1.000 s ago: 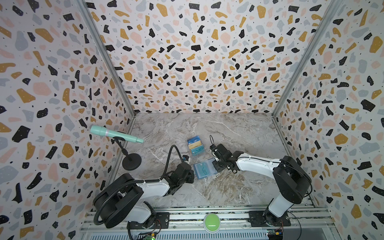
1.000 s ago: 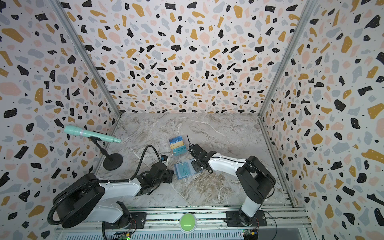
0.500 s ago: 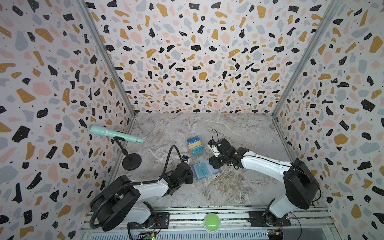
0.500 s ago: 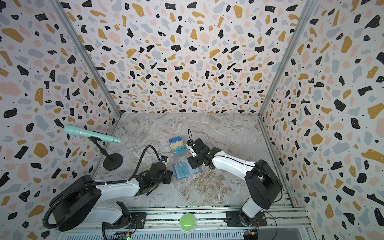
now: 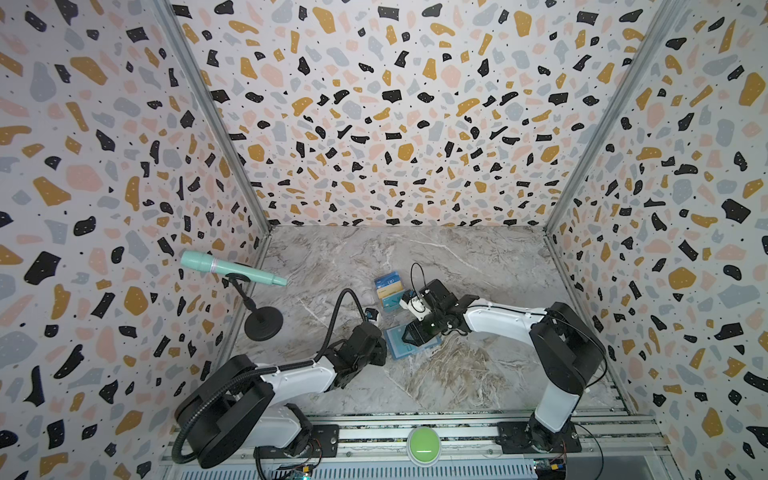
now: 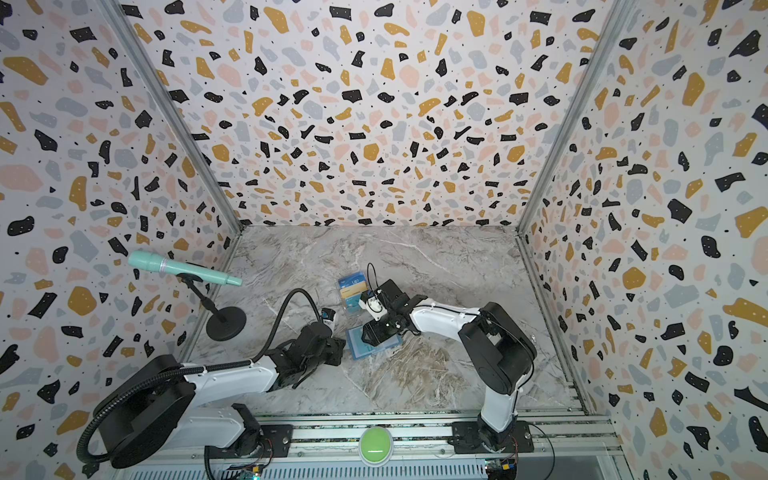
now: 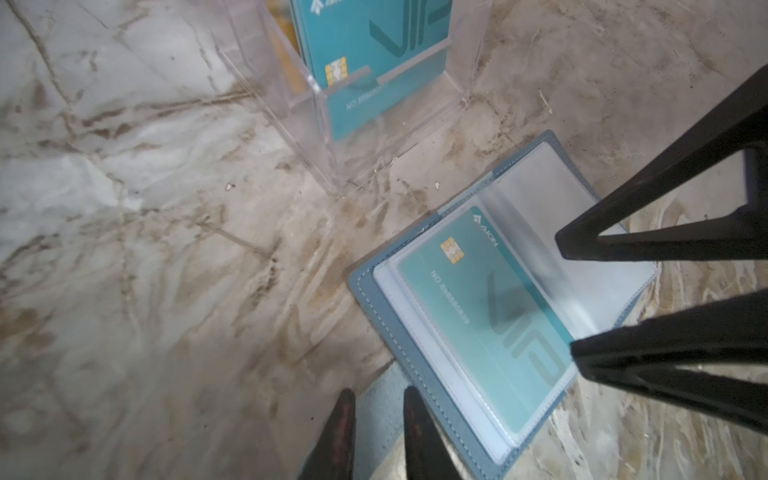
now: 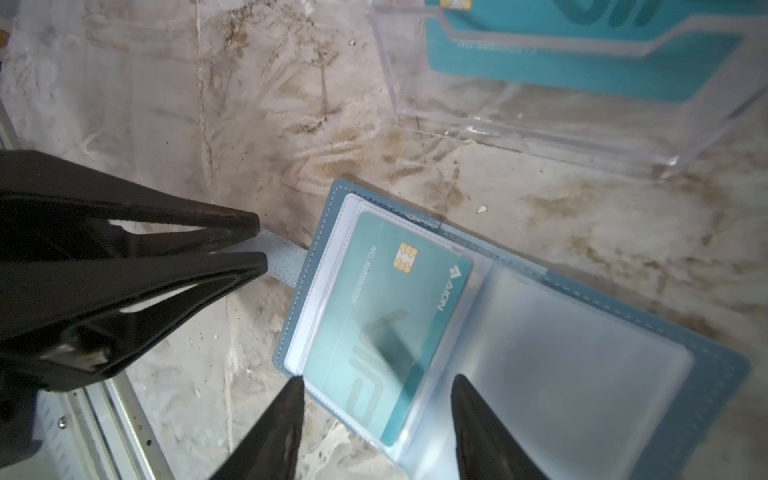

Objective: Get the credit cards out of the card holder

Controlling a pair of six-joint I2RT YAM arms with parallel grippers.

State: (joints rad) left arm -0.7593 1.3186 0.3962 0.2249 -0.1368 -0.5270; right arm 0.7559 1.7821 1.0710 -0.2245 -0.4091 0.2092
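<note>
Blue card holder (image 8: 719,374) lies open under the parted right end effector (image 8: 376,390); left end effector (image 8: 259,241) is part open over its tab (image 8: 286,257)

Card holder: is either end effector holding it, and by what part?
Left end effector is part open over the card holder's snap tab, not holding it. Right end effector is open above it, holding nothing.

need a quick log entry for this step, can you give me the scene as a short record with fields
card holder: card holder lies open flat on the marble table
card in holder: one teal card in a clear sleeve, one end poking out
left gripper: left gripper part open over the snap tab, not gripping it
right gripper: right gripper open, its tips straddling the teal card's near end, nothing held
acrylic stand: acrylic stand beside the holder, with teal and tan cards standing in it
other: microphone on a stand at the left wall
</note>
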